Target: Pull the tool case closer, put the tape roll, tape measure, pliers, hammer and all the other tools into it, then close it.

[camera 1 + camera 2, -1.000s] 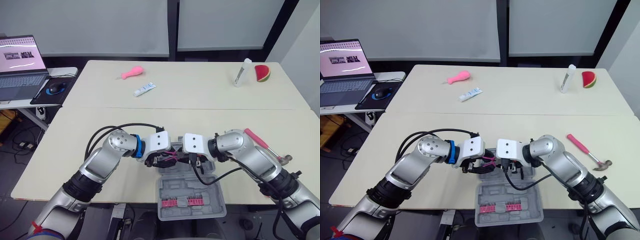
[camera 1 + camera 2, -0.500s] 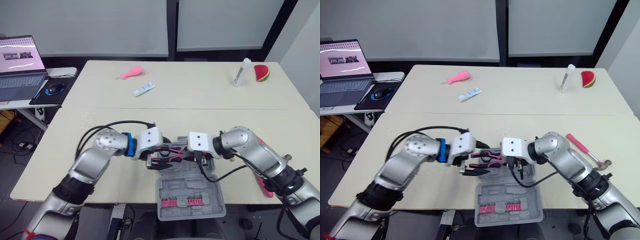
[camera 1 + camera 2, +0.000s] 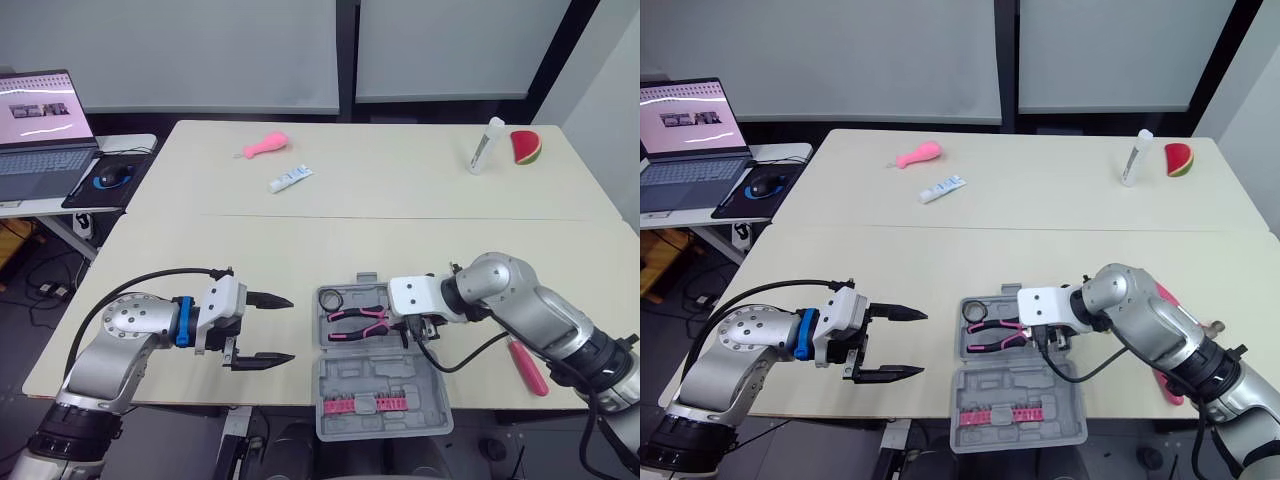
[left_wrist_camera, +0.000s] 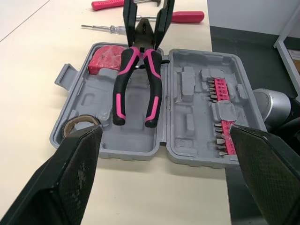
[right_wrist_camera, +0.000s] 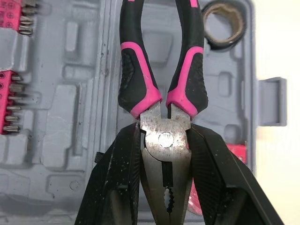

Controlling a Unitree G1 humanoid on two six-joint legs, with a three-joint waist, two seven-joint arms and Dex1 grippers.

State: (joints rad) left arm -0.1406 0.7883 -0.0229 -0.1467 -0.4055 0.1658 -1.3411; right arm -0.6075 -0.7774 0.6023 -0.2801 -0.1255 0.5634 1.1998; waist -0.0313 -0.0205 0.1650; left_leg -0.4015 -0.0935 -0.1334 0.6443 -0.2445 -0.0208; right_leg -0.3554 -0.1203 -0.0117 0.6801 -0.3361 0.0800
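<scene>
My head eyes look down from high over the table point(image 3: 400, 240). Both wrist cameras face the case point(image 4: 136, 140), the right one nearer.

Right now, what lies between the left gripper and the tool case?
Bare tabletop, as the left eye view shows; the left gripper, jaws open, stands apart from the tool case.

Matt plastic tool case point(image 4: 187, 126), scuffed metal pliers point(image 5: 164, 139) (rubbery-looking grips point(image 5: 136, 70)), smooth table point(image 4: 28, 93)
</scene>
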